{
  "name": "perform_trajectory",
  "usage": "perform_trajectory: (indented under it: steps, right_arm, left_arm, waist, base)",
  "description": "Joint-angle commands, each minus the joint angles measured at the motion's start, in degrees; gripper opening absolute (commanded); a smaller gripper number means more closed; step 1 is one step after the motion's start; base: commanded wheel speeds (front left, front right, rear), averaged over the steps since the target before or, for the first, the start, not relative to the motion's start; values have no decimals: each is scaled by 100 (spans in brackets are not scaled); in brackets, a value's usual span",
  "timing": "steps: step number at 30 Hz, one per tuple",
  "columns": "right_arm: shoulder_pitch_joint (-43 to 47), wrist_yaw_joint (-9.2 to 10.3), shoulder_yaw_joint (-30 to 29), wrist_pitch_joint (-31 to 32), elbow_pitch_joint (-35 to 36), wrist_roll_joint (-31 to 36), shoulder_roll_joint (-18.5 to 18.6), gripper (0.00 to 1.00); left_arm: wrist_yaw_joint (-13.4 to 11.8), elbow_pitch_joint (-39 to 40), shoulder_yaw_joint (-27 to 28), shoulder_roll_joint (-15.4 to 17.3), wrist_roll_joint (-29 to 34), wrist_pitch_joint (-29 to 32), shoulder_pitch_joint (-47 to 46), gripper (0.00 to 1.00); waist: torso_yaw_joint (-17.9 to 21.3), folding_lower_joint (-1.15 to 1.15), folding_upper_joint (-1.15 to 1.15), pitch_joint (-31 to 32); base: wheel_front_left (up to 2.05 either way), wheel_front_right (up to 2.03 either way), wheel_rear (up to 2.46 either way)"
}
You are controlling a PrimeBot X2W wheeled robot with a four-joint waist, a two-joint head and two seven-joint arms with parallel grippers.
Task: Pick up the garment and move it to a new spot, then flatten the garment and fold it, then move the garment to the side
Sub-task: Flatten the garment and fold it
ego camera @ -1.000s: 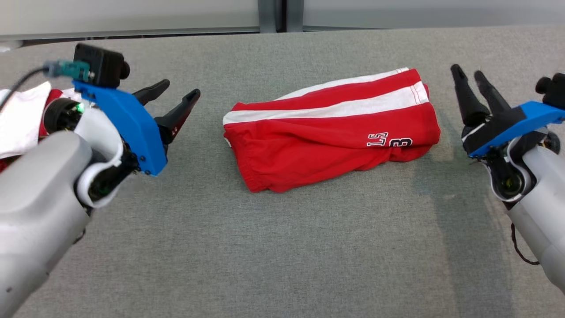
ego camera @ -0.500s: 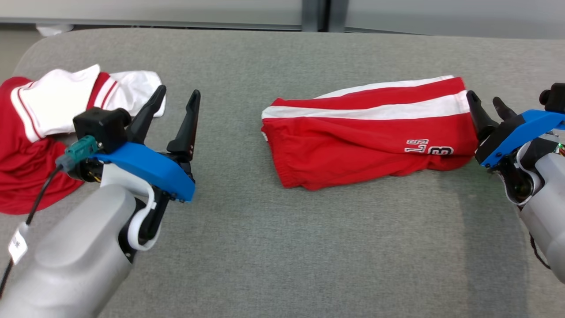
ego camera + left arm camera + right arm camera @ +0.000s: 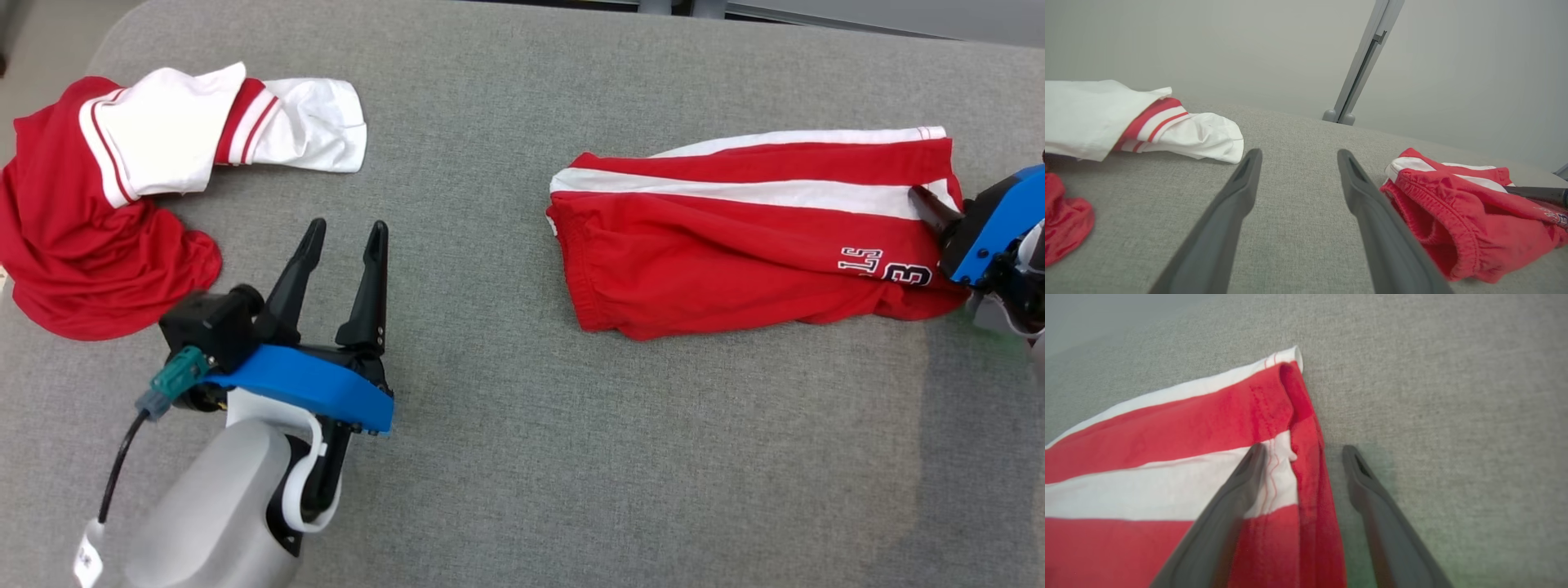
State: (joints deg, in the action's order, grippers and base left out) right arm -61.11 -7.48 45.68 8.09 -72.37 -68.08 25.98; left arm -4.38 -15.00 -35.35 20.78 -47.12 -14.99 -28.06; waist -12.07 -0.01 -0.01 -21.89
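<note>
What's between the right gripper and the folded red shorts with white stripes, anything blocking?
Nothing visible. The right gripper is open, astride the hem of the folded red shorts with white stripes. One finger is over a white stripe, the other over the bare grey fabric tabletop.

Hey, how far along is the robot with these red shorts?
Not far yet: the red shorts lie folded on the grey table. In hand: the right claw stands open astride their hem, nothing gripped. The left claw hangs open over bare table. Still to do: grip and move them, flatten and fold them, then shift them aside.
</note>
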Motion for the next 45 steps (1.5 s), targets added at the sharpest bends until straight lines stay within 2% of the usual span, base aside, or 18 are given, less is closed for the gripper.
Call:
perform_trajectory:
  steps: [1, 3, 4, 5, 6, 7, 8, 14, 19, 32, 41, 45]
  right_arm:
    - [247, -3, 63, 395, -78, -80, -192, 100]
    - [347, -6, 94, 732, -60, -150, -289, 100]
    - [395, -10, 109, 903, -17, -177, -344, 95]
    - [425, -11, 130, 1010, 24, -198, -366, 73]
    - [438, -11, 144, 1080, 39, -222, -361, 43]
    - [453, -12, 158, 1128, 42, -228, -355, 18]
    - [453, -12, 166, 1162, 42, -224, -348, 0]
    - [277, -8, 48, 702, -19, -261, -226, 0]
    - [236, -2, 13, 392, -29, -249, -102, 0]
    - [888, -2, 23, -198, -23, -301, 113, 0]
    - [750, -3, -127, -355, 409, -537, -164, 0]
    - [724, -3, -175, -328, 680, -685, -469, 0]
  left_arm:
    - [56, -11, 138, -102, 95, -26, 111, 100]
    - [133, -43, 295, -226, 176, -27, 252, 100]
    - [164, -59, 361, -289, 225, -27, 317, 100]
    - [200, -76, 422, -354, 273, -27, 373, 100]
    - [240, -94, 477, -415, 324, -27, 423, 100]
    - [265, -119, 522, -471, 381, -27, 468, 100]
    - [297, -147, 566, -518, 435, -27, 513, 100]
    - [439, -336, 749, -709, 844, -27, 654, 100]
    - [436, -323, 1016, -795, 1255, -27, 845, 100]
    - [505, -387, 1575, -1096, 2009, -27, 1668, 100]
    - [672, -538, 1646, -1282, 2174, -27, 1788, 100]
    - [735, -632, 1684, -1333, 2213, -27, 1810, 100]
  waist:
    - [-20, 1, 1, -1]
    - [-32, 1, 1, 23]
    - [-33, 1, 1, 40]
    - [-31, 1, 1, 54]
    - [-29, 1, 1, 68]
    - [-28, 1, 1, 89]
    - [-30, 1, 1, 108]
    - [20, 1, 1, 281]
    - [173, 1, 1, 581]
    - [708, 1, 1, 1516]
    - [710, 1, 1, 1647]
    - [613, 1, 1, 1686]
  base:
    - [0, 0, 0]
    - [0, 0, 0]
    - [0, 0, 0]
    - [0, 0, 0]
    - [0, 0, 0]
    - [0, 0, 0]
    - [0, 0, 0]
    - [0, 0, 0]
    - [0, 0, 0]
    - [0, 0, 0]
    - [0, 0, 0]
    - [0, 0, 0]
